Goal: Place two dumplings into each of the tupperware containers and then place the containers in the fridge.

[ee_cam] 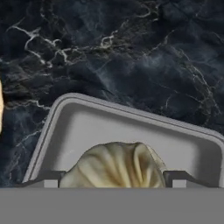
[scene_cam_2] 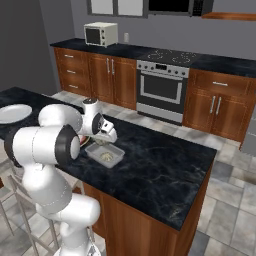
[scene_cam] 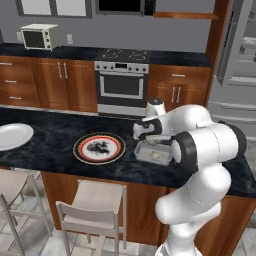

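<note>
One pale pleated dumpling (ee_cam: 116, 164) sits in a grey tupperware container (ee_cam: 83, 127)

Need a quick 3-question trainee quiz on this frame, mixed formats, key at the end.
1. True or false: the gripper stands open, its tips either side of a dumpling.
2. The dumpling lies in: A) the red-rimmed plate B) a tupperware container C) the white plate.
3. What appliance stands behind the island counter, between the wooden cabinets?

Key: 1 true; 2 B; 3 the oven.
</note>
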Tool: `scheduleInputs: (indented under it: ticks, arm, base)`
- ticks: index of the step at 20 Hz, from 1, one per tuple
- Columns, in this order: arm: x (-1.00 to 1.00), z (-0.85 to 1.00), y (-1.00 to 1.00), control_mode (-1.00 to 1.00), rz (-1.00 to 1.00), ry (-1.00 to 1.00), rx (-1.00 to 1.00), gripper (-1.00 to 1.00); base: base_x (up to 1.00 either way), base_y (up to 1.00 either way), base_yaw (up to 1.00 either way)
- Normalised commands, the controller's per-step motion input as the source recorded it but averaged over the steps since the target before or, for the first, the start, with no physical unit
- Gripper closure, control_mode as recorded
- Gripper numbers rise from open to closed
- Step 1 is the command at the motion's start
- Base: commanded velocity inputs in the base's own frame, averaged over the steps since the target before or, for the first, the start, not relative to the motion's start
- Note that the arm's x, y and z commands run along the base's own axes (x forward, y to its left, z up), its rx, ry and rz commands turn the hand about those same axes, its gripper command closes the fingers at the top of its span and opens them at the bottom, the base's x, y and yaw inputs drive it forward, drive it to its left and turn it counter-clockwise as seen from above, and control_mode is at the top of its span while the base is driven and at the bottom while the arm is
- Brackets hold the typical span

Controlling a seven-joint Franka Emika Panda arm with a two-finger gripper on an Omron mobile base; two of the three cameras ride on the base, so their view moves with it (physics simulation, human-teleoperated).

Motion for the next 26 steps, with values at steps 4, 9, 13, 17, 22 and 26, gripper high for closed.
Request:
scheduleInputs:
  ticks: [4,9,13,17,22,26]
  arm:
    - [0.18,-0.58,0.00,-1.00,-0.09,0.05,-0.05,1.00]
    - [0.13,-0.52,0.00,-1.00,-0.10,0.05,-0.05,1.00]
    - [0.02,-0.25,0.00,-1.00,-0.11,0.00,-0.01,-1.00]
    - [-0.20,-0.07,0.00,-1.00,-0.11,0.00,0.00,-1.00]
    - [-0.40,0.00,-0.01,-1.00,-0.10,0.00,0.00,-1.00]
    - [-0.26,0.20,0.00,-1.00,-0.04,-0.03,0.00,-1.00]
  base:
    - [0.00,0.00,0.00]
    - [0.00,0.00,0.00]
    - [0.00,0.00,0.00]
    - [0.00,0.00,0.00]
    - [0.00,0.00,0.00]
    - [0.00,0.00,0.00]
